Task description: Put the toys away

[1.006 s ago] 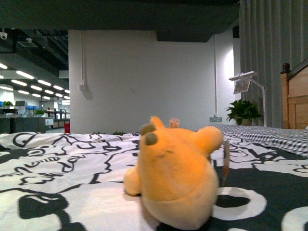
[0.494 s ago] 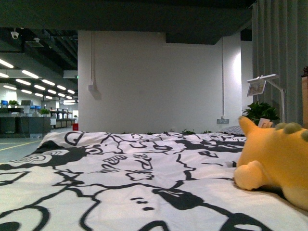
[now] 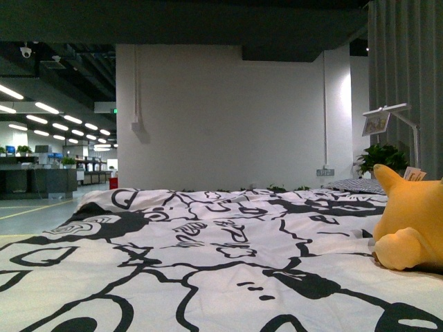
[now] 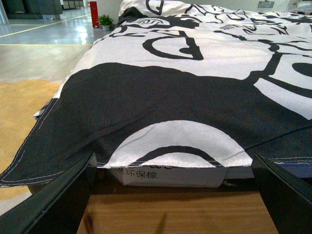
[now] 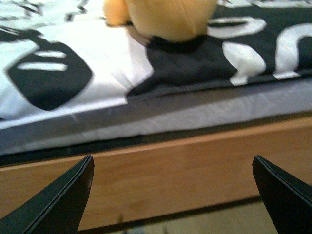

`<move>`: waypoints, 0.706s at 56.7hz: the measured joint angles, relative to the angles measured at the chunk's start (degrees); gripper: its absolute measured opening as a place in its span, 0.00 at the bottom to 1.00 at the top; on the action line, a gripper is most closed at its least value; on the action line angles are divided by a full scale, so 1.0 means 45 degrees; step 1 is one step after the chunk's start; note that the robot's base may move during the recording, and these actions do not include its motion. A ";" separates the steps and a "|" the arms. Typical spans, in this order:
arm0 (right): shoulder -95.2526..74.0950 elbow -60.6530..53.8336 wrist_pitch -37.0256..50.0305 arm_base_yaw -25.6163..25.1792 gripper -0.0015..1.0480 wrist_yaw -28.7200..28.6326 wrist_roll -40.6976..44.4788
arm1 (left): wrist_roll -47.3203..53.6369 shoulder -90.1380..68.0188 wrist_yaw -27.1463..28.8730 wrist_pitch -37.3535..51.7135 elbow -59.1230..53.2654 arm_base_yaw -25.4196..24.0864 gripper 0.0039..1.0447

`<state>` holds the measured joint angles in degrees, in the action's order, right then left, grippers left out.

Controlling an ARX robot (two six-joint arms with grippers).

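The toy, an orange-yellow plush animal (image 3: 412,225), lies on the black-and-white cartoon-print bedspread (image 3: 208,256) at the far right of the front view, cut off by the frame edge, with a paper tag near its ear. The right wrist view shows its underside (image 5: 170,17) resting on the bedspread near the bed's edge, well beyond my open right gripper (image 5: 173,195), which faces the wooden bed frame (image 5: 161,180). My left gripper (image 4: 175,195) is open too, level with the bed's wooden base (image 4: 170,214) below the bedspread corner. No arm shows in the front view.
A white wall (image 3: 221,117) stands behind the bed. A potted plant (image 3: 381,158) and a white lamp (image 3: 391,117) sit at the back right beside grey curtains (image 3: 408,83). An office hall with ceiling lights (image 3: 48,131) opens at the left. Floor lies beside the bed (image 4: 29,63).
The front view has swung left: the plush, central a second ago, slid to the right edge and is now partly cut off. More of the bedspread and hall shows.
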<state>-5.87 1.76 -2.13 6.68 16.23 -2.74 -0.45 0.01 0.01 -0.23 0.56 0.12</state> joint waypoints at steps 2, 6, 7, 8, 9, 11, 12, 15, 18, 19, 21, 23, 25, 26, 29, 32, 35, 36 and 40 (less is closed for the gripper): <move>-0.0345 0.0005 0.0321 0.0325 0.94 0.0423 -0.0034 | 0.0000 0.0000 0.0000 0.0000 0.0000 0.0000 0.94; -0.1171 0.0194 0.1258 0.0957 0.94 0.0850 -0.0063 | 0.0000 0.0000 0.0005 0.0000 0.0000 0.0000 0.94; -0.1297 0.0233 0.1399 0.1030 0.94 0.0879 -0.0063 | 0.0000 0.0000 0.0005 0.0000 0.0000 0.0000 0.94; -0.1554 0.0330 0.1681 0.1175 0.94 0.0937 -0.0063 | 0.0000 0.0000 0.0000 0.0000 0.0000 0.0000 0.94; -0.1685 0.0379 0.1826 0.1239 0.94 0.0952 -0.0063 | 0.0000 0.0000 0.0000 0.0000 0.0000 0.0000 0.94; -0.2215 0.0578 0.2385 0.1467 0.94 0.1069 -0.0063 | 0.0000 0.0000 0.0000 0.0000 0.0000 0.0000 0.94; -0.2351 0.0627 0.2521 0.1515 0.94 0.1083 -0.0063 | 0.0000 0.0000 0.0000 0.0000 0.0000 0.0000 0.94; -0.3041 0.0879 0.3245 0.1729 0.94 0.1156 -0.0053 | 0.0000 0.0000 0.0000 0.0000 0.0000 0.0000 0.94; -0.3769 0.1171 0.3983 0.1919 0.94 0.1229 0.0000 | 0.0000 0.0000 0.0000 0.0000 0.0000 0.0000 0.94; -0.4070 0.1287 0.4289 0.1991 0.94 0.1263 0.0024 | 0.0000 0.0000 0.0000 0.0000 0.0000 0.0000 0.94; -0.4527 0.1467 0.4760 0.2108 0.94 0.1350 0.0121 | 0.0000 0.0000 0.0000 0.0000 0.0000 0.0000 0.94; -0.4993 0.1651 0.5255 0.2229 0.94 0.1418 0.0233 | 0.0000 0.0000 0.0000 0.0000 0.0000 0.0000 0.94; -0.5955 0.2059 0.6222 0.2467 0.94 0.1540 0.0423 | 0.0000 0.0000 0.0000 0.0000 0.0000 0.0000 0.94; -0.6125 0.2127 0.6387 0.2506 0.94 0.1559 0.0495 | 0.0000 0.0000 0.0000 0.0000 0.0000 0.0000 0.94; -0.6989 0.2506 0.7257 0.2749 0.94 0.1719 0.0724 | 0.0000 0.0000 0.0000 0.0000 0.0000 0.0000 0.94; -0.7854 0.2875 0.8199 0.2992 0.94 0.1841 0.1146 | 0.0000 0.0000 0.0000 0.0000 0.0000 0.0000 0.94; -0.8743 0.3259 0.9107 0.3181 0.94 0.1943 0.1535 | 0.0000 0.0000 0.0000 0.0000 0.0000 0.0000 0.94; -0.9092 0.3400 0.9452 0.3245 0.94 0.1982 0.1656 | 0.0000 0.0000 0.0000 0.0000 0.0005 0.0000 0.94; -1.0705 0.4080 1.1123 0.3419 0.94 0.2288 0.2599 | 0.0000 0.0000 0.0000 0.0000 0.0000 0.0000 0.94</move>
<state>-54.04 20.12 47.92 22.06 26.52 8.95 -0.45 0.01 0.01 -0.23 0.56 0.12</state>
